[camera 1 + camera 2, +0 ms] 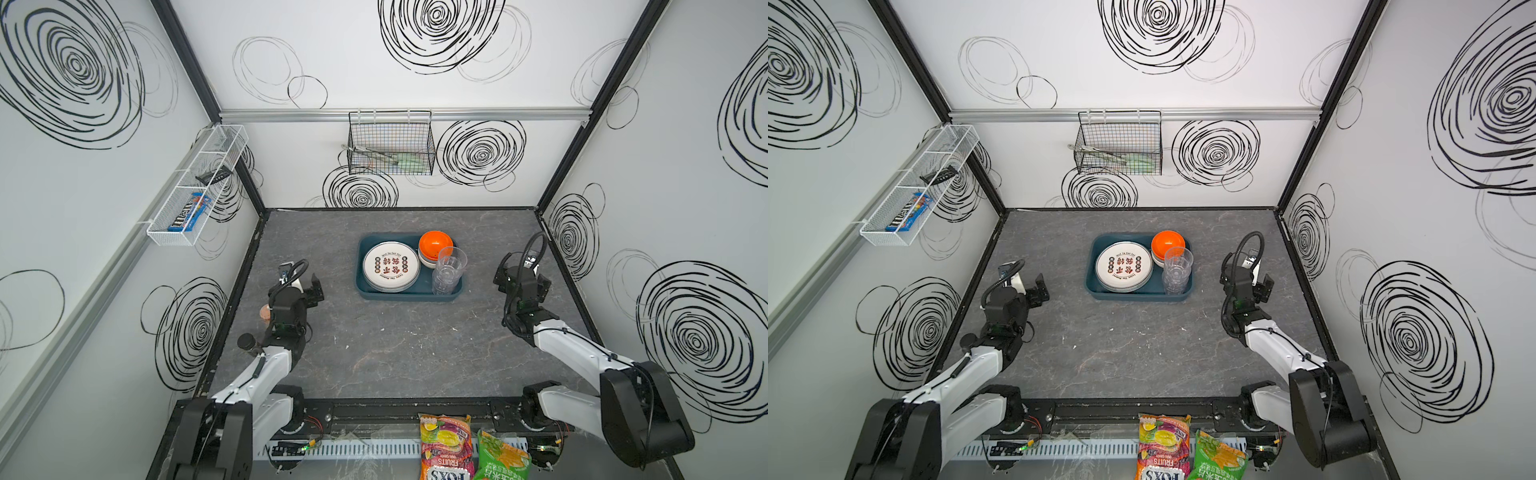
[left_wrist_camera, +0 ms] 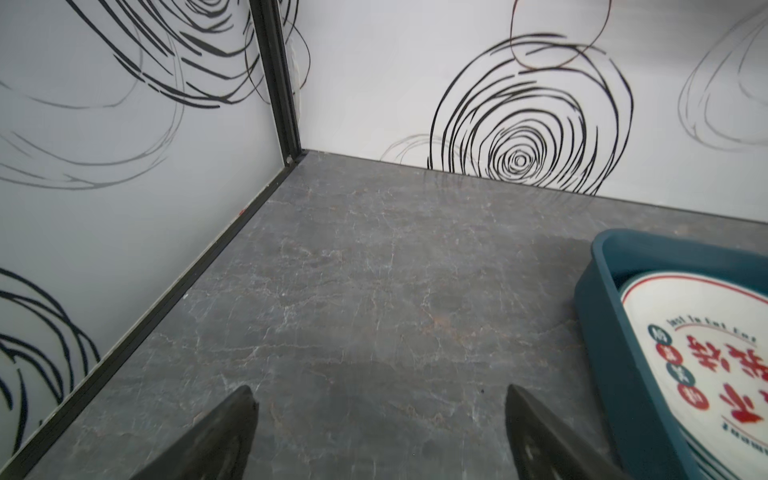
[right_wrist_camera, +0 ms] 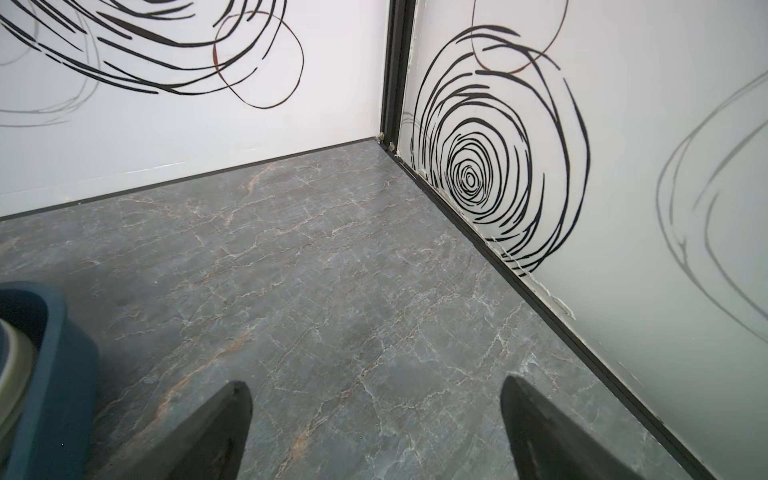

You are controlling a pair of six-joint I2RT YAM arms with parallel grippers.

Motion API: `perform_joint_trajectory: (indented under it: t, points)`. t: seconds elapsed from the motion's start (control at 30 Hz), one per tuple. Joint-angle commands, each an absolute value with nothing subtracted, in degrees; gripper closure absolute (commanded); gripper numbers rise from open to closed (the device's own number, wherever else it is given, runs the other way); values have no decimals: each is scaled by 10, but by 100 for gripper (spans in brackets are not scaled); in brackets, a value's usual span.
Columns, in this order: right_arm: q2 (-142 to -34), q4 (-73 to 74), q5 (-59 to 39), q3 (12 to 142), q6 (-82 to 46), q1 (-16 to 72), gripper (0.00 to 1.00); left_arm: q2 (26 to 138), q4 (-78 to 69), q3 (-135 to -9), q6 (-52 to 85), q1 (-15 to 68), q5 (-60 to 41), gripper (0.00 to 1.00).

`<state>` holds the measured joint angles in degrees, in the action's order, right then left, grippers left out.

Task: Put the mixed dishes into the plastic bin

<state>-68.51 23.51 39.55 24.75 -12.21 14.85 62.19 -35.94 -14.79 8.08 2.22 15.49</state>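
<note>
Two snack bags [image 1: 446,444] lie at the bottom edge of both top views, beside the arms' mounts and no part of the job. Above them the grey marbled table [image 1: 395,353] shows no loose dish.

At mid-left the left gripper [image 2: 379,390] hangs over bare tabletop, jaws spread wide with nothing between them. At mid-right the right gripper [image 3: 374,382] does the same, equally empty. Each stands well apart from the plastic bin [image 1: 409,296], a posture that reads as standing clear rather than reaching.

Near the left wall, a small dark-lidded jar [image 1: 247,341] and a cork-stoppered jar [image 1: 265,312], half hidden by the left arm, sit outside the bin. Neither is a dish.

The bin sits at centre frame, packed by shape. White plates [image 1: 390,266] are stacked flat in its left half, and an orange bowl [image 1: 435,245] is nested on a cream bowl [image 1: 424,261] in its upper-right corner. Clear tumblers [image 1: 449,270] stand nested just below the bowls, an arrangement that seems chosen to fit everything within the low walls. On this evidence the task looks finished.

On the far wall hangs a black wire basket [image 1: 390,143] at top centre, and on the left wall a white mesh rack [image 1: 195,187] at upper left.
</note>
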Motion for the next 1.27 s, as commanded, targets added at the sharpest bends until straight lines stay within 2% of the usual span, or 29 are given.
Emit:
perform_joint_trajectory:
  t: [0.0, 0.07, 0.13, 0.27, 0.33, 0.4, 0.47, 0.53, 0.6, 0.67, 0.7, 0.8, 0.87, 0.93, 0.97, 1.07, 1.13, 1.23]
  points:
    - [-705, 326, 427, 213, -129, 142, 3, 676, -556, -118, 95, 18, 157, 4]
    - [-721, 386, 430, 185, -124, 137, 3, 712, -624, -102, 105, 18, 161, 4]
    - [-736, 447, 420, 165, -102, 132, 3, 732, -605, -121, 92, 20, 154, 4]
    - [-743, 565, 310, 132, -50, 111, 3, 774, -729, -97, 53, 20, 149, 4]
    - [-757, 587, 295, 131, -46, 96, 3, 806, -790, -80, 51, 20, 144, 4]
    - [-786, 676, 287, 101, -49, 81, 3, 828, -799, -85, 31, 32, 123, 4]
    - [-795, 677, 251, 104, -38, 76, 3, 862, -839, -85, 25, 35, 120, 4]
    - [-798, 657, 219, 115, -40, 66, 3, 851, -788, -101, 20, 44, 135, 4]
    - [-816, 643, 111, 119, -46, 28, 3, 859, -800, -101, 17, 46, 135, 4]
    - [-888, 788, 81, 99, -26, 5, 3, 858, -797, -102, 16, 48, 140, 4]
    - [-891, 799, 80, 97, -24, 4, 3, 860, -801, -101, 14, 49, 142, 4]
    - [-835, 600, 92, 149, -66, 4, 3, 861, -806, -101, 11, 55, 154, 4]
    - [-860, 715, 88, 116, -31, 8, 3, 861, -811, -98, 7, 62, 168, 4]
    - [-854, 692, 94, 123, -35, 10, 3, 861, -815, -96, 6, 66, 175, 4]
    - [-840, 629, 101, 141, -58, 11, 3, 862, -817, -96, 5, 66, 175, 4]
    - [-856, 660, 100, 138, -48, 11, 3, 862, -817, -96, 5, 67, 176, 4]
    - [-847, 611, 101, 156, -60, 10, 3, 861, -817, -96, 5, 67, 176, 4]
    - [-841, 628, 109, 144, -57, 14, 3, 861, -826, -90, 2, 72, 181, 4]
